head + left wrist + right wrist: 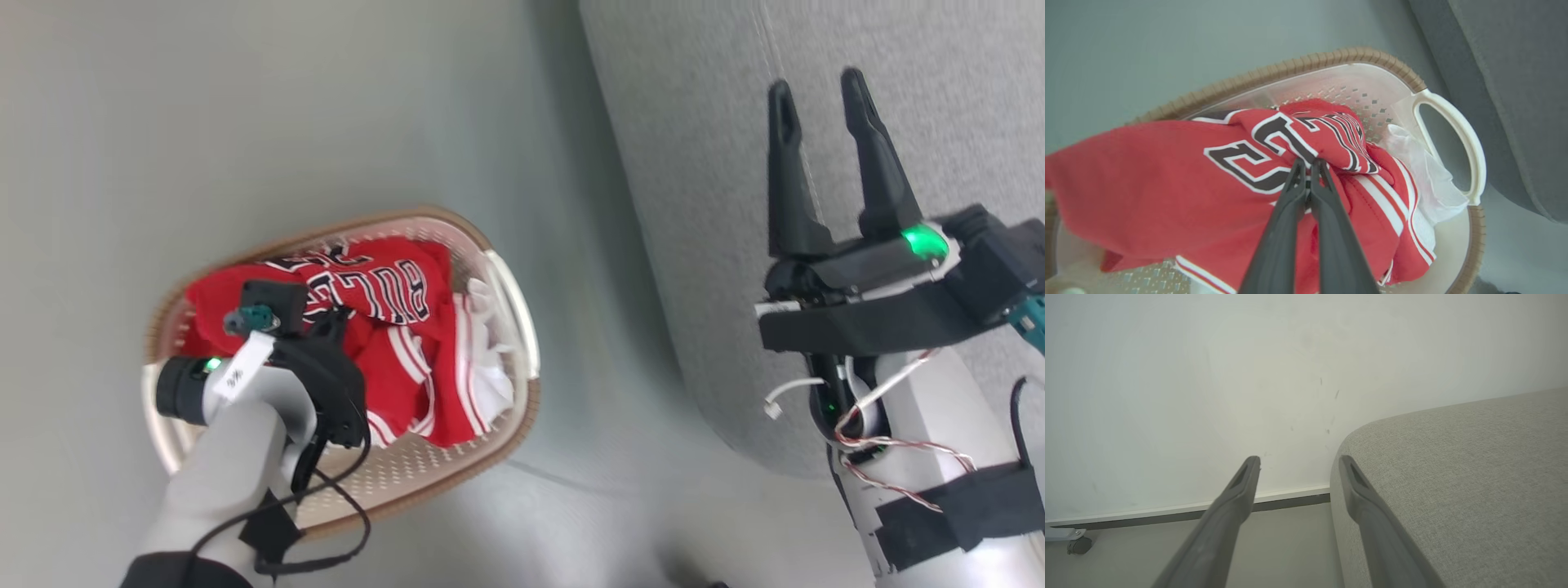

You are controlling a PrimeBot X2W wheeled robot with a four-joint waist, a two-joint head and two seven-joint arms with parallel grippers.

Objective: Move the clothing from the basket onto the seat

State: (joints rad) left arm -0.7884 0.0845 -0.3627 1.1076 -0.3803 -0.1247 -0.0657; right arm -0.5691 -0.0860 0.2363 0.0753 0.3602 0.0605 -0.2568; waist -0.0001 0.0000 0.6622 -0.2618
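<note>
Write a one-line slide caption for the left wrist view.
Left end effector pinches the red jersey in the laundry basket beside the seat.

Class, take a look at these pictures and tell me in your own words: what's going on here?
A two-armed robot is unloading laundry. Its left gripper is shut on a fold of the red clothing, which lies heaped in the basket. The right gripper hangs open and empty by the grey seat next to the basket. No garment has been put on the seat yet.
</note>
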